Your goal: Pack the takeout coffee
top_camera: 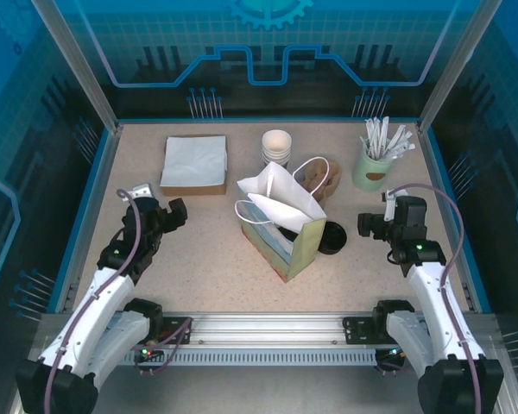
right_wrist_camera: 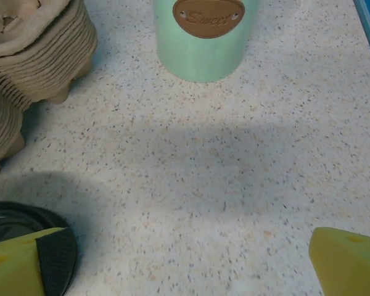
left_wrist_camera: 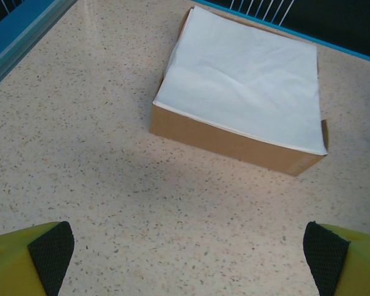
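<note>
One coffee (top_camera: pixel 332 237), its round black lid showing, is set on the speckled tabletop (top_camera: pixel 198 250) just right of one white paper bag (top_camera: pixel 281 203). One green straw cup (top_camera: pixel 373 170) stands far right. Both the left hand (top_camera: pixel 160 200) and the right hand (top_camera: pixel 377 214) are spread, empty.

Takeout coffee (top_camera: pixel 332 238): shows from above as a round, glossy black lid. Sits on the table (top_camera: pixel 198 241) just right of the frame's centre in the top view, close against the right side of the pale green paper bag (top_camera: pixel 295 248). White-and-green cup body not discernible; upright or tipped, unclear. In the right wrist view, lies in the lower left corner, partly cut off.
</note>
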